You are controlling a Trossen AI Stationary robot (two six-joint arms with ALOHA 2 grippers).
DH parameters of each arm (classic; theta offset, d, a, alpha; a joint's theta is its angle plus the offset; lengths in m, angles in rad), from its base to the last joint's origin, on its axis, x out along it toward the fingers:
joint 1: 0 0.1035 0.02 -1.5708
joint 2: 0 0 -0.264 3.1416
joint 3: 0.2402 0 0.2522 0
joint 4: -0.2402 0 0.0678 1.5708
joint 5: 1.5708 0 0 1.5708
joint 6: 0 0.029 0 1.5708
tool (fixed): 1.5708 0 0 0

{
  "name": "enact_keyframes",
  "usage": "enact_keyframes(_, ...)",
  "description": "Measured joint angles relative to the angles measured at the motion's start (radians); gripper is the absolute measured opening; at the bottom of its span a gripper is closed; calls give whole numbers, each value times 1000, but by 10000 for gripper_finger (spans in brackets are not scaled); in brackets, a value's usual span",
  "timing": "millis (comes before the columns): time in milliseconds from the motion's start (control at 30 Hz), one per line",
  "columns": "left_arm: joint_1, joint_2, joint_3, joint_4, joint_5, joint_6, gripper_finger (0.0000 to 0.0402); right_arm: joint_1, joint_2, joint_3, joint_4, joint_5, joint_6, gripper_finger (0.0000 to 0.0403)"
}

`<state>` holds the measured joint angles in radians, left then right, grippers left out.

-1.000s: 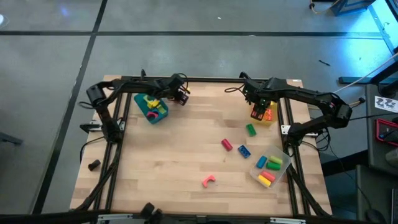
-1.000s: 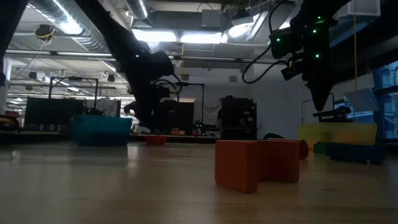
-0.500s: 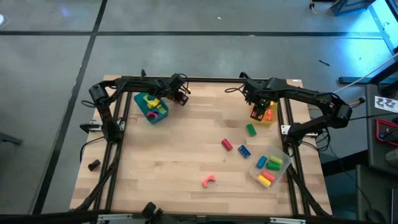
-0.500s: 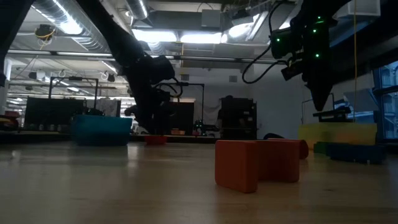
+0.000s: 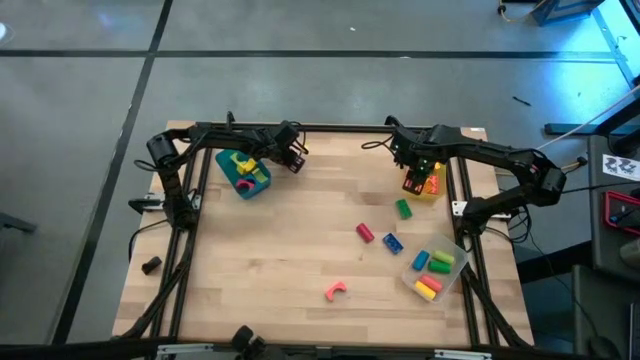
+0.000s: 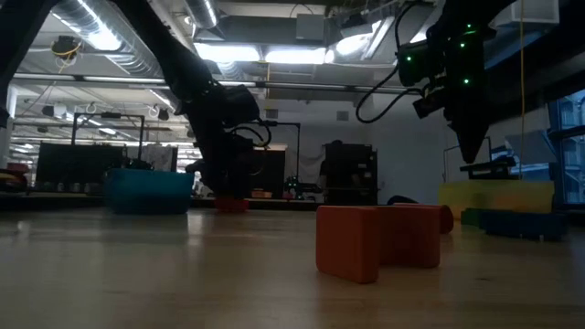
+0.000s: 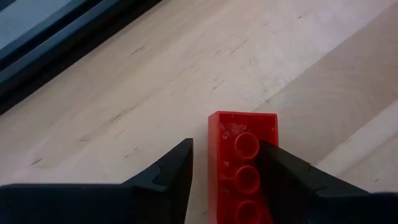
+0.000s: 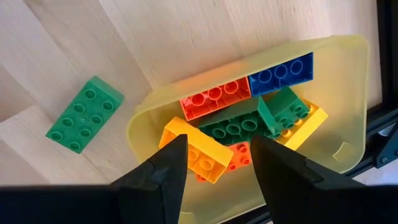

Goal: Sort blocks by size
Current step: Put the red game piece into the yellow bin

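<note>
Left gripper (image 7: 224,168) was low at the far edge of the table (image 5: 290,260), just right of the teal tray (image 5: 243,172). Its fingers (image 7: 171,171) straddled a red brick (image 7: 244,163) lying studs-down on the wood; the right finger lay against the brick's side, while a strip of bare table showed between the left finger and the brick. Jaws stood apart, not yet clamped. In the low view the brick (image 6: 230,205) sat on the boards right under the gripper.

The teal tray held yellow, pink and green pieces.

Right gripper (image 8: 217,168) hung above the yellow tray (image 8: 348,93) at the far right of the table, jaws parted and holding nothing. The tray contained red, blue, green, orange and yellow bricks packed together. A green brick (image 8: 84,114) lay flat on the table just outside the tray's rim.

Loose in mid-table: a pink-red cylinder (image 5: 365,232), a blue brick (image 5: 392,243) near it, and a pink arch (image 5: 335,291) alone toward the front. The arch filled the foreground of the low view (image 6: 379,238).

The clear tray (image 5: 452,272) at the front right held blue, green, yellow and red pieces.

A small black lump (image 5: 151,265) lay on the wood at the table's left side.
</note>
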<state>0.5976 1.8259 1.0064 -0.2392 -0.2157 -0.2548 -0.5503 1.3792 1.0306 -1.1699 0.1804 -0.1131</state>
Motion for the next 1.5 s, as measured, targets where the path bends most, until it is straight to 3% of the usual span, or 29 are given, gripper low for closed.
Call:
enact_keyframes(333, 0, 0, -3, 34, 47, 18, 73, 0, -1, 1, 3, -60, -23, 177)
enact_keyframes(467, 0, 1, -4, 115, 175, 10, 73, 2, -7, 1, 32, -77, -26, 177)
enact_keyframes(700, -5, 1, -3, 306, 486, -110, 73, 26, -7, 1, 244, -318, -98, 177)
enact_keyframes(833, -32, 1, -3, 424, 541, -165, 83, 71, -7, 1, 478, -331, 67, 177)
enact_keyframes(967, -66, 1, -3, 577, 536, -188, 82, 111, -7, 1, 660, -330, 317, 177)
enact_keyframes(1067, -98, 1, -3, 709, 479, -186, 77, 138, -7, 1, 745, -330, 422, 177)
enact_keyframes(1300, -173, 1, -2, 907, 246, -165, 82, 185, -7, 1, 878, -271, 501, 177)
enact_keyframes(1500, -219, 1, -2, 1006, 122, -163, 79, 224, -7, 1, 924, -69, 502, 177)
